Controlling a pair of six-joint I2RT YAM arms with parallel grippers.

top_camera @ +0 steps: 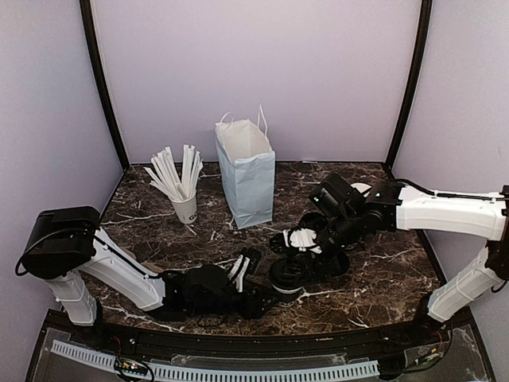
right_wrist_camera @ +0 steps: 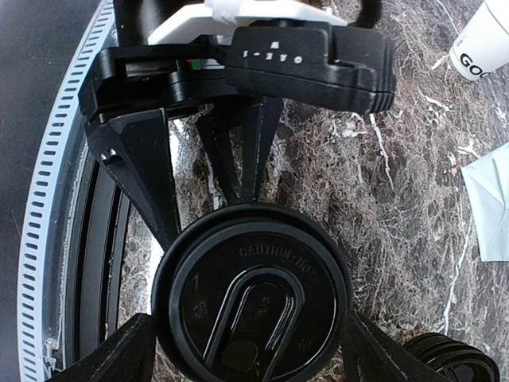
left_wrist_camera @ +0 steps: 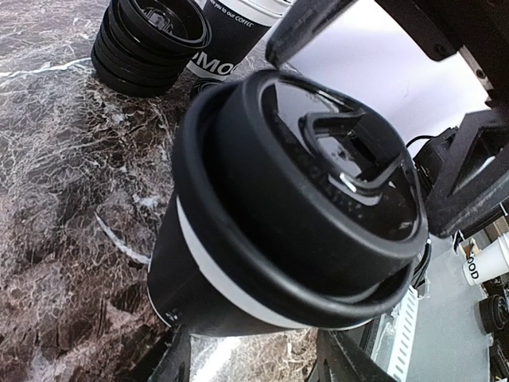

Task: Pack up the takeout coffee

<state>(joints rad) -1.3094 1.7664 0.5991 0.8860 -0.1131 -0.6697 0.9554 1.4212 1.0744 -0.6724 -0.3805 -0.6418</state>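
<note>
The left gripper (right_wrist_camera: 205, 215) is part open at the side of the takeout coffee (left_wrist_camera: 294, 199). Its two fingers (right_wrist_camera: 143, 175) are near the dark cup wall well below the lid, one on each side. The cup stands on the marble table (top_camera: 382, 278), in front of the paper bag (top_camera: 246, 171) and a little to the right of it, near the front edge.

The right gripper (right_wrist_camera: 246, 354) hangs over the same cup from above. Its two fingers (right_wrist_camera: 111, 350) stand wide apart, one on each side of the round black lid. I cannot tell if they touch the lid.

There is one capped cup and it has one lid, with a raised oval sip tab on top.

Around it I count these things:
- One stack of loose black lids (left_wrist_camera: 147, 44) is to the right of the bag, just beyond the coffee. It has several lids, and the exact number is not clear.
- One printed cup without lid (left_wrist_camera: 238, 32) stands just beside this stack.
- One white cup (top_camera: 184, 207) stands left of the bag, full of white sticks, too many to count.
- One bag stands upright with its mouth open.
</note>
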